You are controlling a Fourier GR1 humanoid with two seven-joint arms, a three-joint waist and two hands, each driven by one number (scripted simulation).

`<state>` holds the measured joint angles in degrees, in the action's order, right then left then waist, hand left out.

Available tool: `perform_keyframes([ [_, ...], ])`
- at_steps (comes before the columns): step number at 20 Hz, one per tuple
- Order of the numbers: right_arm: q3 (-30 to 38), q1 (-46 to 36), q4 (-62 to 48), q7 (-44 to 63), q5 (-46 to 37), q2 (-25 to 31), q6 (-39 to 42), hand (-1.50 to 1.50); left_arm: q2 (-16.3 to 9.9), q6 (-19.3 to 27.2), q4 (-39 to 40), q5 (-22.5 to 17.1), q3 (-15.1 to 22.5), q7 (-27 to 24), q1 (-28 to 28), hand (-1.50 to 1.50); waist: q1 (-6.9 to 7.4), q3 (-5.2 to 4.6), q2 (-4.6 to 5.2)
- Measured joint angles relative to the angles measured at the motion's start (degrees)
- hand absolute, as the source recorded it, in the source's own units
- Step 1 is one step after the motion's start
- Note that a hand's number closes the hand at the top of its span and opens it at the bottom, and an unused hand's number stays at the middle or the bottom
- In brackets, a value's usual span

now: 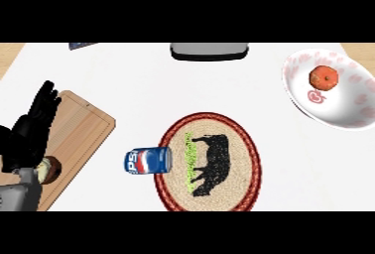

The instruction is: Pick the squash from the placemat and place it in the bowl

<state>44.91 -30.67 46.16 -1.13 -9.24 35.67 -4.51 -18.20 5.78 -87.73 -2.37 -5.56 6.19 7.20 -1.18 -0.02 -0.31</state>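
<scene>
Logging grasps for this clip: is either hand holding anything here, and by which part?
Nothing is held. The left hand rests open over the cutting board; the right hand is out of view.

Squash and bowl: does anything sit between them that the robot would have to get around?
Nothing visible does. The orange squash already lies inside the bowl at the right. The soda can lies on its side at the placemat's left edge, far from both. The left hand is over at the left.

The counter (110, 74) is lit brightly and evenly, with no glare seen. Only faint, soft shadows are cast beneath the bowl (344, 116) at upper right. Edges are rendered slightly soft throughout.
</scene>
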Motion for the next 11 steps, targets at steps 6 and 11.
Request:
perform_keyframes([
  [6, 5.74, 11.98, 7.71, -0.13, 9.5, 0.68, 10.7, -1.5, 0.42, 0.19, -0.38, 0.66, -0.24, 0.61, 0.12, 0.0, -0.13, -0.01, -0.03],
  [11, 9.51, 19.19, 13.25, -0.54, 16.58, 0.09, 17.22, -1.5, 0.45, -1.0, -2.45, 0.53, -0.44, 1.41, -1.08, 0.0, 0.39, -0.01, 0.07],
])
